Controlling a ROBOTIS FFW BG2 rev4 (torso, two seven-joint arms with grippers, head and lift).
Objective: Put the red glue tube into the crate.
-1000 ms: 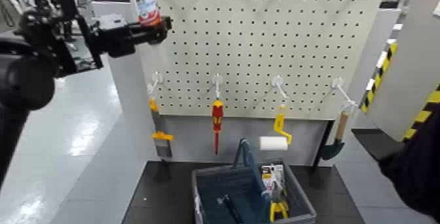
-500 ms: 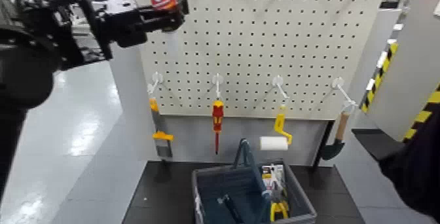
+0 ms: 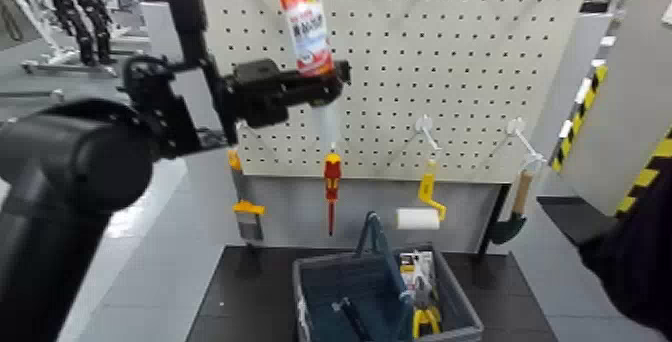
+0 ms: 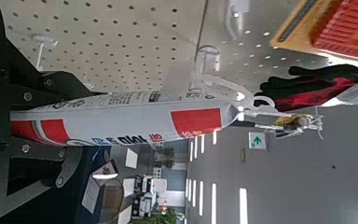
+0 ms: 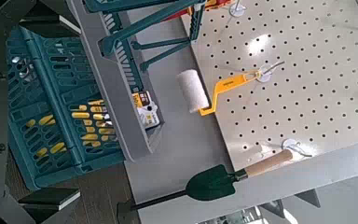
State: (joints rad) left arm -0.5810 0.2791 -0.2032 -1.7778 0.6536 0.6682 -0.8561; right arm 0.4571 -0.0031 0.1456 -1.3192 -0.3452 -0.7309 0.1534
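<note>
Pegboard (image 3: 480, 76), hanging red-yellow screwdriver (image 3: 332, 181), yellow-handled roller (image 3: 418, 218), green trowel (image 3: 508, 228) beside it

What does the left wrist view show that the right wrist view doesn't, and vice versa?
Left wrist view only: the red glue tube, gripped by the left hand in front of the pegboard, and a dark-and-red glove.
Right wrist view only: the crate, the paint roller and the garden trowel.
Both: the pegboard and some of its white hooks.
</note>
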